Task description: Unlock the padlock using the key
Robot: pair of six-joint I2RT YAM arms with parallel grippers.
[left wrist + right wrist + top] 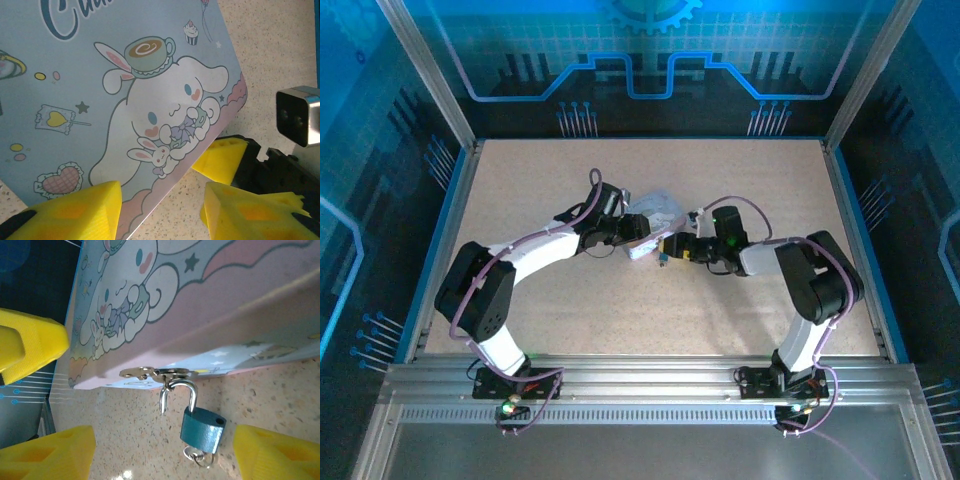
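Observation:
The small teal padlock (202,430) hangs from the metal hasp (150,373) on the front of the pale cartoon tin (200,295). Its shackle (177,390) is sprung open, one leg free. The key (197,456) sticks in the padlock's underside with a ring on it. My right gripper (165,452) is open, its yellow fingers either side of the padlock and apart from it. My left gripper (162,202) is open over the tin's (100,75) lid corner, one finger (70,210) above the lid, the other above the table. In the top view both grippers, left (638,240) and right (668,250), meet at the tin (655,213).
A yellow finger of the right gripper (222,160) and its wrist camera (300,117) lie close to the left gripper's right side. The speckled table (620,320) is ringed by a blue rim and metal posts (425,70).

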